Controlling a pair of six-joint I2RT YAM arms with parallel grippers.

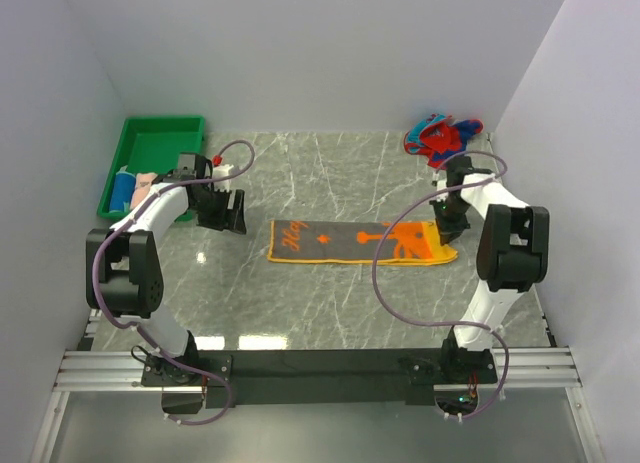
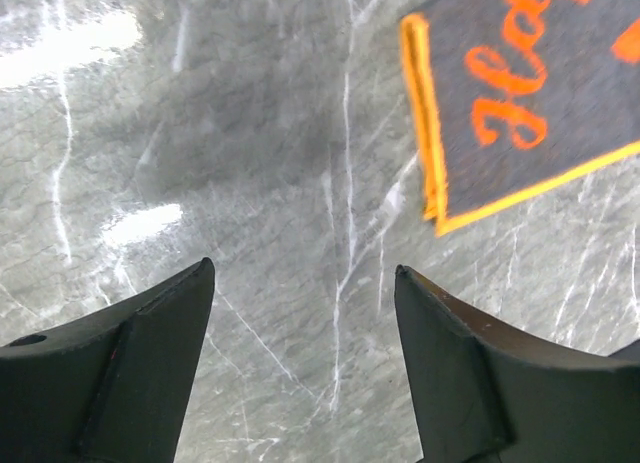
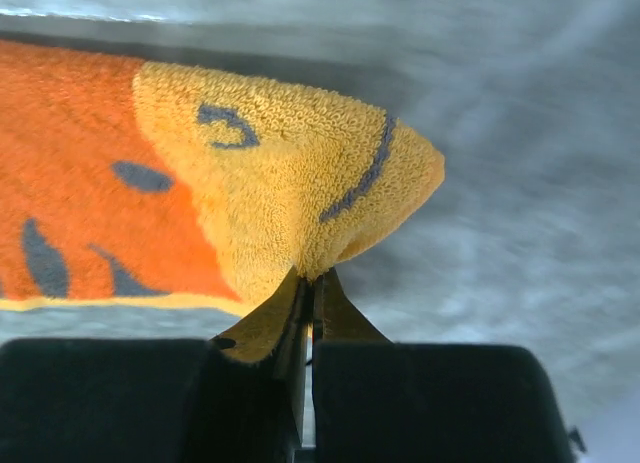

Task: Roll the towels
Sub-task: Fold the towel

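Observation:
An orange towel (image 1: 355, 242) with a grey patterned middle lies flat across the table's centre. My right gripper (image 1: 447, 235) is shut on the orange towel (image 3: 270, 183), pinching its right end, which bunches up into a yellow-orange fold just past the tips. My left gripper (image 1: 222, 215) hovers open over bare table left of the towel's left end (image 2: 520, 93), nothing between its fingers (image 2: 150, 333). A red-and-blue towel (image 1: 441, 136) lies crumpled at the back right. In the green tray, a blue towel (image 1: 123, 188) and a pale pink towel (image 1: 145, 183) lie side by side.
The green plastic tray (image 1: 160, 133) stands at the back left against the wall. White walls close in the table on the left, back and right. The arms' bases sit on a black rail (image 1: 320, 365) at the near edge.

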